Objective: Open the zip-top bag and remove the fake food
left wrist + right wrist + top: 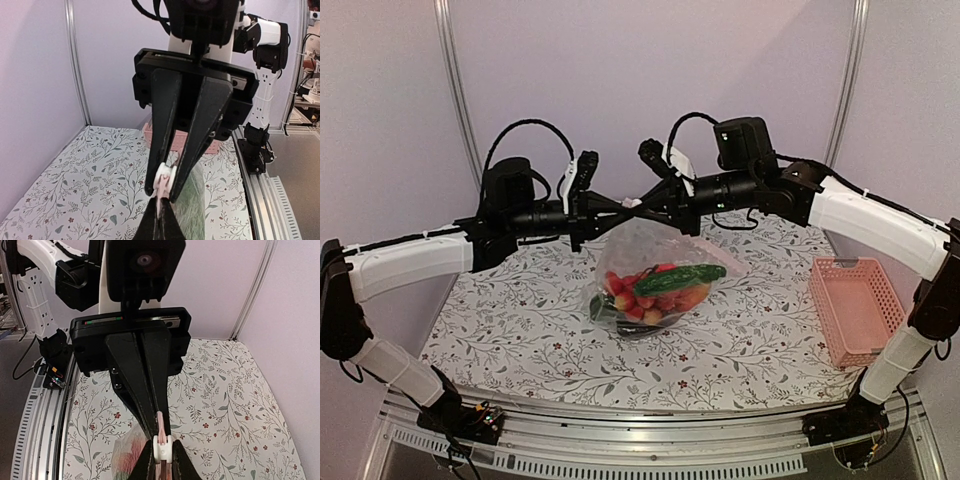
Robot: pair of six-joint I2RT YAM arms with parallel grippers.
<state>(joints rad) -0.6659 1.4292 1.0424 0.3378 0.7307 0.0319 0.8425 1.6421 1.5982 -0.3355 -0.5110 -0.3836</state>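
The clear zip-top bag [650, 245] hangs by its top edge between my two grippers above the middle of the table. The fake food [658, 288] sits in its bottom: red pieces, an orange one and a long dark green one. My left gripper [618, 204] is shut on the bag's pink zip strip [161, 200]. My right gripper [644, 203] is shut on the white zip slider [163, 448], tip to tip with the left. In the left wrist view the slider [164, 176] sits between the right fingers. The bag also shows in the right wrist view [127, 450].
A pink mesh basket [855, 305] stands at the table's right edge, with nothing showing in it. The floral tablecloth [520, 320] covers the table. Metal frame posts [455, 90] stand at the back corners.
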